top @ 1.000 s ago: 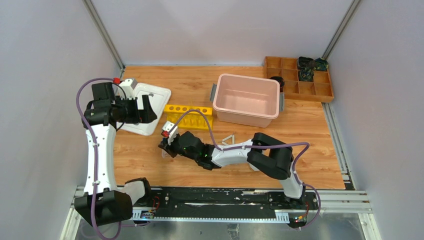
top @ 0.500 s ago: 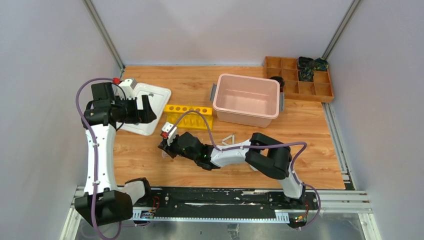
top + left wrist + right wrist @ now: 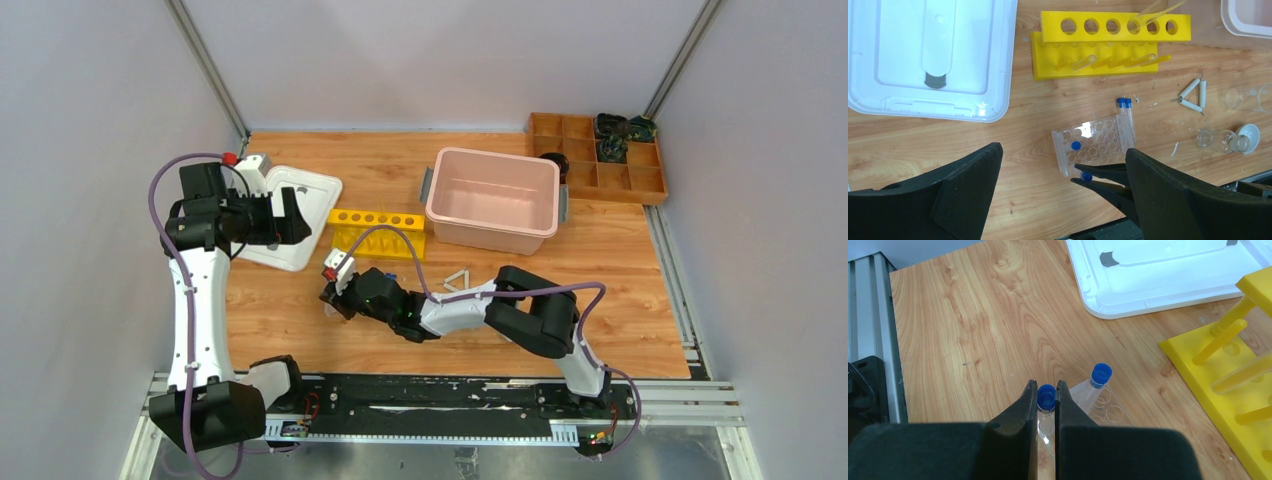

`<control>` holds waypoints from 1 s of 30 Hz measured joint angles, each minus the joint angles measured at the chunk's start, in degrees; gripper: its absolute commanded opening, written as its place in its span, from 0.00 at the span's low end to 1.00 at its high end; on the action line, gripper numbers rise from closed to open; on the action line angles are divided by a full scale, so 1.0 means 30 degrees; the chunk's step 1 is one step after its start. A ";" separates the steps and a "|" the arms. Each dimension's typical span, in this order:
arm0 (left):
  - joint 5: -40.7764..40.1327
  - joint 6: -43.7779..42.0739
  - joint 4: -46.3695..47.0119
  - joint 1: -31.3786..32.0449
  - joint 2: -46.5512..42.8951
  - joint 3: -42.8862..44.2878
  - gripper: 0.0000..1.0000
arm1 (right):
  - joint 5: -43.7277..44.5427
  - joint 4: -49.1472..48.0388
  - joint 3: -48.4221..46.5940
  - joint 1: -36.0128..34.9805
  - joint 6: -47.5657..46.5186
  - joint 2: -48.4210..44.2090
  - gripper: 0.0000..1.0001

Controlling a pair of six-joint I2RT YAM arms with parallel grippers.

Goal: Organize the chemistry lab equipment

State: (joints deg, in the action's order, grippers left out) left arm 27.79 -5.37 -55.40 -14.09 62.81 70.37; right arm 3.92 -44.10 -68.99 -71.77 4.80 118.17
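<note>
We've got the right gripper point(image 3: 1046, 390) pinched tight on a blue-capped tube point(image 3: 1046, 399), right at the near edge of the clear tube rack point(image 3: 1093, 146). A second tube point(image 3: 1076, 145) sits in the rack's left side, and two more tubes point(image 3: 1124, 106) are at its far right corner. The left gripper point(image 3: 1060, 152) hangs above with its fingers spread wide, holding nothing. The white triangle point(image 3: 1192, 95) lies off to the right.

In the right wrist view, the right gripper point(image 3: 1046, 390) covers most of a tube point(image 3: 1046, 396) below its blue cap and most of the clear rack point(image 3: 1105, 405) behind it, while the yellow rack point(image 3: 1208, 400) runs off the right edge and the white lid point(image 3: 1158, 285) off the top.
</note>
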 measured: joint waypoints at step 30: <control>0.0029 -0.0007 -0.0153 0.0000 0.0007 0.0080 1.00 | 0.0204 -0.0648 0.1326 0.0000 0.0175 -0.0408 0.44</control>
State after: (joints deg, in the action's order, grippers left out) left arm 27.88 -5.39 -55.86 -14.09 62.83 70.61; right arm 4.54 -46.04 -65.01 -71.77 5.32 116.95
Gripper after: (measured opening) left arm 0.997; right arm 0.433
